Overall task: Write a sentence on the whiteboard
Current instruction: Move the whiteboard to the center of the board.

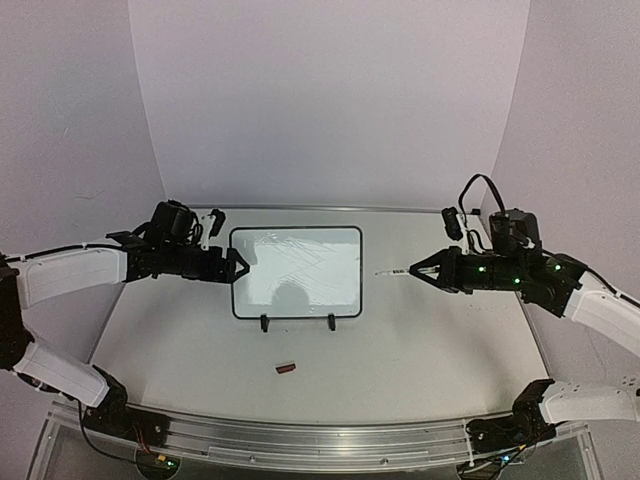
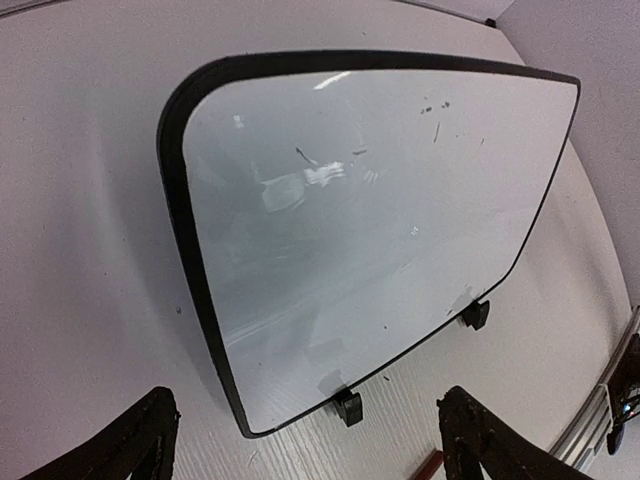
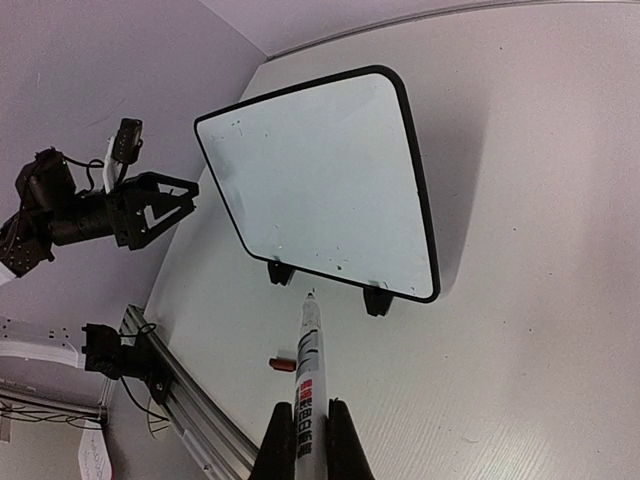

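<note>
Whiteboard [image 1: 296, 272]: sits between the two sets of jaws, on its two black feet [image 1: 264, 322], which are on the long edge nearest the arm bases. Long axis runs left–right, along the line from one set of jaws to the other. Face is turned up and toward the arm bases; how steeply it leans cannot be read. Face is white with glare and reflections, and a few small dark specks [image 2: 435, 108] near one corner. Thin black rim, rounded corners.

Left jaws: spread wide, holding nothing. They point at the board's left short edge, tips just beside it. In the left wrist view the two tips straddle the board's near corner region and both are apart from the rim.

Right jaws: closed on a marker [image 3: 309, 355], a white barrel with red print. Its long axis continues the line of the jaws, tip pointing left toward the board's right short edge. The tip is apart from the board, with bare tabletop showing between them.

A small red-brown piece [image 1: 287, 368] lies on the tabletop nearer the arm bases than the feet, between the two sets of jaws.

Tabletop [image 1: 430, 350]: matte white, lightly scuffed. A metal rail [image 1: 320, 440] runs along the near edge. Plain pale lilac backdrop [image 1: 330, 100] curves round the back and sides.
</note>
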Tool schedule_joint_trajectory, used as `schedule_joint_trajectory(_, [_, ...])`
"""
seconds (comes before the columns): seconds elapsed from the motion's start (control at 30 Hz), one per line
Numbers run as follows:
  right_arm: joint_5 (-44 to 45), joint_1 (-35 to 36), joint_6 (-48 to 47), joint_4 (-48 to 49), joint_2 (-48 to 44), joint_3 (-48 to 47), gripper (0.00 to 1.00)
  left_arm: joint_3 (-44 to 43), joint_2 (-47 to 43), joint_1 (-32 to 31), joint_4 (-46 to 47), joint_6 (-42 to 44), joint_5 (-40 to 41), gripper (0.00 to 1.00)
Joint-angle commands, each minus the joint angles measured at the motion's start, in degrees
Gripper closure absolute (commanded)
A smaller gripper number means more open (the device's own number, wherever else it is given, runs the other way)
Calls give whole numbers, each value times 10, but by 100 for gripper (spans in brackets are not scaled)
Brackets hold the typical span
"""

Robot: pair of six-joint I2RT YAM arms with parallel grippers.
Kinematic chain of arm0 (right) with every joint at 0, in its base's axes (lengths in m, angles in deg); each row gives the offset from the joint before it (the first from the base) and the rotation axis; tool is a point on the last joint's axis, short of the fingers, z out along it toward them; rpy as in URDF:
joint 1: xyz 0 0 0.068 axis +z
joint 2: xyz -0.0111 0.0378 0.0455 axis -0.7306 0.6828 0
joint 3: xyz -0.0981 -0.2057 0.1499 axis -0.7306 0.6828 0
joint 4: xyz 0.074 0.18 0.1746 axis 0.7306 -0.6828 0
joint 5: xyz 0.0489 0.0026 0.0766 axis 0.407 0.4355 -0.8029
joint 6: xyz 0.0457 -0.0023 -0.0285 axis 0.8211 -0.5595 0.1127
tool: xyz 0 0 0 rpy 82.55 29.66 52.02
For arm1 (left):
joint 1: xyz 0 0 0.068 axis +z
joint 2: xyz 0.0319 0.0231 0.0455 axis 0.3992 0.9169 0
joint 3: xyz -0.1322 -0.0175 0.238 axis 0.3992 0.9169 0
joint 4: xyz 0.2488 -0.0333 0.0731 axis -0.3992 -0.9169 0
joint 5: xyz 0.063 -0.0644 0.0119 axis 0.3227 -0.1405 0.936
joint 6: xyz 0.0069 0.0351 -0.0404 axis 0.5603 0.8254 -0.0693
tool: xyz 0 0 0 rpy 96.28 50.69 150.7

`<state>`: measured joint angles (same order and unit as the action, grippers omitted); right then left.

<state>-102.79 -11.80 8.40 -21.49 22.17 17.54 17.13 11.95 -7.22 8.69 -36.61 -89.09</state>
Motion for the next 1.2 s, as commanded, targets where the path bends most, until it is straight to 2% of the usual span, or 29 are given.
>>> schedule_joint_trajectory(0.0, [13, 10, 8, 35, 1, 4, 100, 10, 21, 32, 93, 25, -77, 10])
schedule_joint_trajectory(0.23, [16, 18, 7, 39, 10, 0, 100, 5, 59, 51, 125, 38, -102, 11])
schedule_joint_trajectory(0.57, [23, 27, 6, 42, 16, -1, 100, 7, 84, 52, 116, 50, -144, 15])
schedule_joint_trajectory(1.17, [35, 44, 5, 48, 34, -7, 100, 47, 36, 38, 112, 24, -187, 17])
